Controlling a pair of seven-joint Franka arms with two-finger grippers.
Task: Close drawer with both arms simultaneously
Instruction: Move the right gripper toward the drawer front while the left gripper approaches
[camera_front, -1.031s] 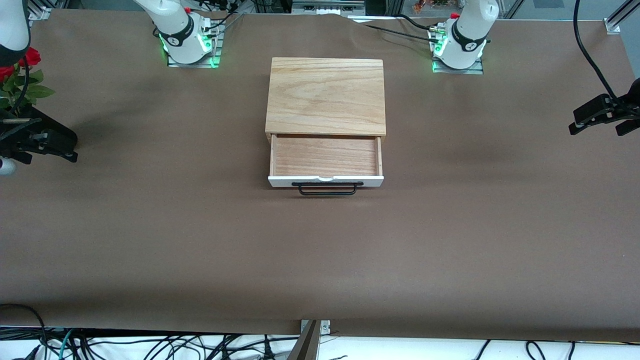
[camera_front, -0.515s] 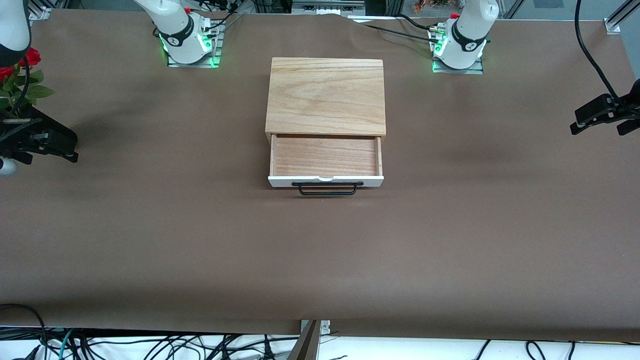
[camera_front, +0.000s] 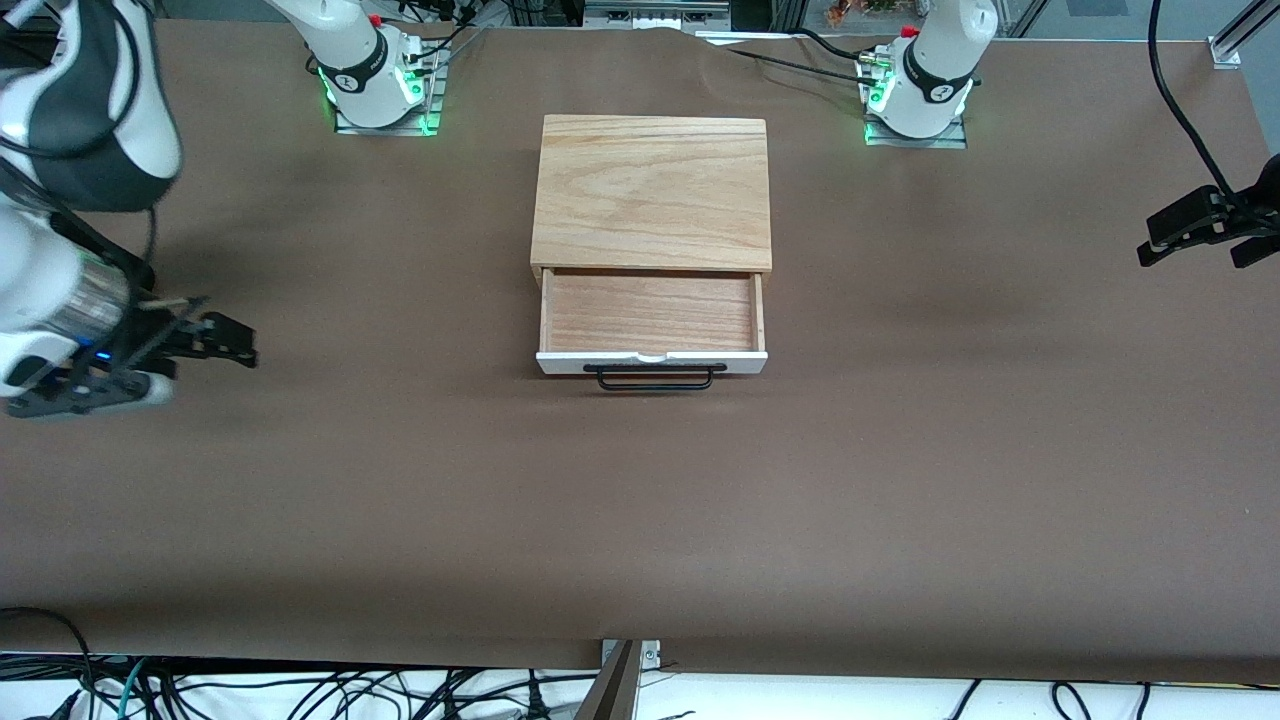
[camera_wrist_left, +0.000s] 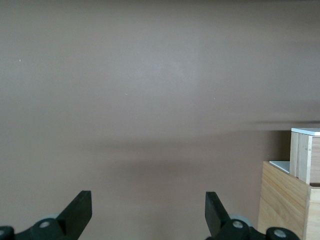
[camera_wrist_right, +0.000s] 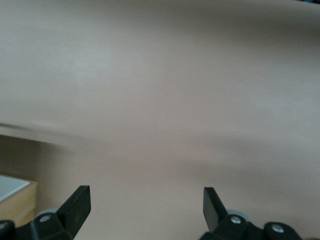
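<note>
The drawer stands pulled out of the wooden box at the table's middle, its white front and black wire handle facing the front camera. Both grippers hang over bare brown table, well apart from the drawer, with jaws spread wide and nothing between them. The right gripper is toward the right arm's end; the left gripper is toward the left arm's end. A box corner shows in the left wrist view; the pale edge in the right wrist view is probably the box too.
</note>
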